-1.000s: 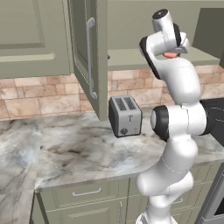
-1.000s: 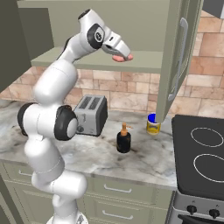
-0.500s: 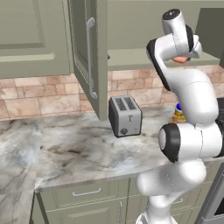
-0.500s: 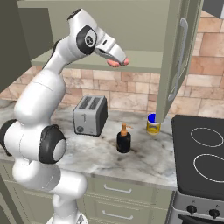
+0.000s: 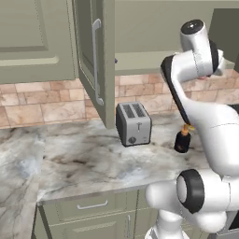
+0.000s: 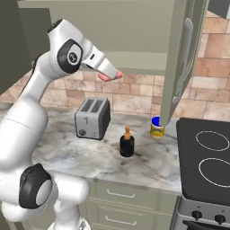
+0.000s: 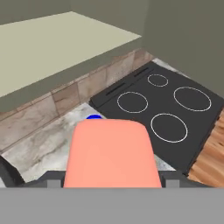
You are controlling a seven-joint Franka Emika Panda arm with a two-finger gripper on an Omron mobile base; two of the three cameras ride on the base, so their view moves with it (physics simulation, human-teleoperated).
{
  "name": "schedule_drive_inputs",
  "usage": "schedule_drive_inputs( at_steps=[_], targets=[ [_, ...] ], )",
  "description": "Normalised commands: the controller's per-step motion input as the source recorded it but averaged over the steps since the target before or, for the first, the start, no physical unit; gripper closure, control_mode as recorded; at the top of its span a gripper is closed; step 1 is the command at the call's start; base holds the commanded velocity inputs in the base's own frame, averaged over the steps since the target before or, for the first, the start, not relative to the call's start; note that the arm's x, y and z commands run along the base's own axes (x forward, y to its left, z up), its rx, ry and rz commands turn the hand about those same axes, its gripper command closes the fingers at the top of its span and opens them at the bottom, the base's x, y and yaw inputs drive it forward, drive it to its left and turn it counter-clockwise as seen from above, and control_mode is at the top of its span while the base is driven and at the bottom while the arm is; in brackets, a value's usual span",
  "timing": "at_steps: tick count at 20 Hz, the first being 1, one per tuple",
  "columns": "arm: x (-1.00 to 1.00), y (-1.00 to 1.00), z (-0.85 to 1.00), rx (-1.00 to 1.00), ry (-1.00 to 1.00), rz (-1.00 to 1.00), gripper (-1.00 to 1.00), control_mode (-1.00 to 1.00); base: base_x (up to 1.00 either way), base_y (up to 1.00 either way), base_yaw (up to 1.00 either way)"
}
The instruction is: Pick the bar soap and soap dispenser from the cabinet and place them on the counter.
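My pincer: (image 6: 116, 75) raised in front of the open cabinet (image 6: 134, 33), just below its shelf edge, well above the counter (image 6: 90, 155); jaws clenched on the bar soap.
Bar soap: (image 7: 112, 154) salmon-pink block gripped between my fingers; from my hand camera it lies flat and wide across the foreground, and in the right base view its pink end (image 6: 110, 77) pokes out at my fingertips.
Soap dispenser: (image 6: 127, 143) black bottle with orange pump, upright on the counter, in front of and to the right of the toaster, toward the counter's stove end.
Toaster: (image 6: 92, 118) silver, near the counter's back edge.
Yellow jar: (image 6: 156, 127) blue-lidded, by the back wall beside the stove (image 6: 207, 161).
Cabinet doors: swung open, silver bar handle (image 5: 96, 63) facing out.
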Motion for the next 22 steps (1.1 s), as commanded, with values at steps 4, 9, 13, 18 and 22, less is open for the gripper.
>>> schedule_drive_inputs(
  at_steps=[4, 9, 13, 18, 22],
  targets=[
    [-0.62, 0.32, -0.30, 0.01, -0.01, 0.00, 1.00, -1.00, 0.00, 0.00, 0.00],
    [-0.28, 0.50, -0.59, 0.06, -0.01, 0.02, 1.00, -1.00, 0.00, 0.00, 0.00],
    [-0.17, 0.55, -0.66, 0.06, 0.01, 0.09, 1.00, -1.00, 0.00, 0.00, 0.00],
    [-0.14, 0.51, -0.66, 0.05, 0.04, 0.11, 1.00, -1.00, 0.00, 0.00, 0.00],
    [-0.13, 0.40, -0.60, 0.05, 0.05, 0.11, 1.00, -1.00, 0.00, 0.00, 0.00]
  ],
)
